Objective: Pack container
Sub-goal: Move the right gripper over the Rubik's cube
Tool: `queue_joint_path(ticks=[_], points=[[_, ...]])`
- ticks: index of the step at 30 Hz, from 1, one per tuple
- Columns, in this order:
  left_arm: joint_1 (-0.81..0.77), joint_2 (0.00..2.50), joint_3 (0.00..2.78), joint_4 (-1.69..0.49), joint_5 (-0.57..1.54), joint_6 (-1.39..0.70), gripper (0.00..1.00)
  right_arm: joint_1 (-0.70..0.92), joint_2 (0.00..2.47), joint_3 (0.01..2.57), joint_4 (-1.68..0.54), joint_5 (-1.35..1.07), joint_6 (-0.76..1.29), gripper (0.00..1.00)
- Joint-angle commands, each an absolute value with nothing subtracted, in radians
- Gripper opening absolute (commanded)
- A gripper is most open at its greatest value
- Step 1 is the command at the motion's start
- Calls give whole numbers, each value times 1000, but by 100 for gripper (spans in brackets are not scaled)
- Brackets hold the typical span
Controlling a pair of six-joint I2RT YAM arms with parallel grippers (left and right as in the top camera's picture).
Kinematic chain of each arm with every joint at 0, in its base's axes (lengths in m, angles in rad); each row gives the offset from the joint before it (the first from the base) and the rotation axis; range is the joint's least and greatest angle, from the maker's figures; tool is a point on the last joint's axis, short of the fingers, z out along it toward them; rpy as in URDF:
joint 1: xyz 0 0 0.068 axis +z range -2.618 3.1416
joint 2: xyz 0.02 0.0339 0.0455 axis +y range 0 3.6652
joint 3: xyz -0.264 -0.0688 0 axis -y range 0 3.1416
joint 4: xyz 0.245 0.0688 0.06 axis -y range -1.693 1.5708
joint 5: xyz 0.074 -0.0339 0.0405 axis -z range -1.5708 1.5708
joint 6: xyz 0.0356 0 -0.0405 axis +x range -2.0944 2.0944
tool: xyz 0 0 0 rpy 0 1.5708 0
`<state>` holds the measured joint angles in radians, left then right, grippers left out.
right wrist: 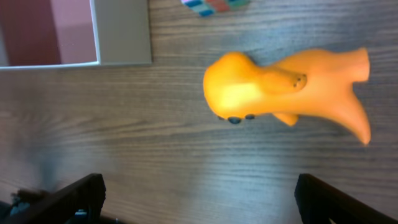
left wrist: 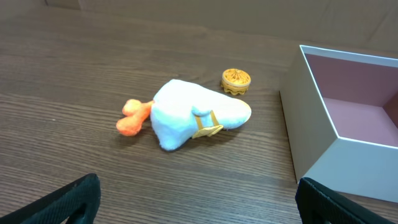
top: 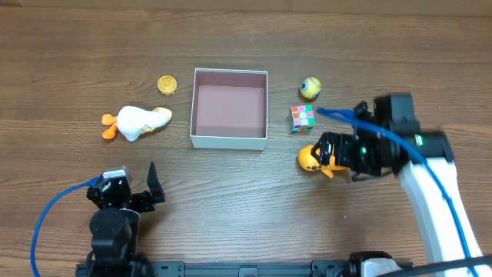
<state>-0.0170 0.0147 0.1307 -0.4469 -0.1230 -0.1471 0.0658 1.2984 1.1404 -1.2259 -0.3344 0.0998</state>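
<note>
The container, a shallow square box with white walls and a pinkish inside, stands at the table's middle; it also shows in the left wrist view and the right wrist view. It holds nothing. An orange seal-like toy lies to its right, and it also shows in the right wrist view. My right gripper is open just above and beside the toy, with both fingers apart and empty. My left gripper is open and empty near the front left, its fingers wide apart.
A white plush duck with orange feet lies left of the container. A small gold round piece sits behind it. A coloured cube and a yellow ball toy lie right of the container.
</note>
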Motion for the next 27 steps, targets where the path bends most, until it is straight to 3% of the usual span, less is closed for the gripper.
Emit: queue_joint_path(ticks=[1, 17, 27], points=[[-6, 5, 127, -445, -112, -127, 100, 89, 1426, 1315, -1254, -316, 36, 100], [-6, 5, 127, -445, -112, -127, 100, 110, 1552, 1401, -996, -175, -9, 100], [-6, 5, 127, -445, -112, -127, 100, 110, 1789, 1401, -953, -261, -34, 100]])
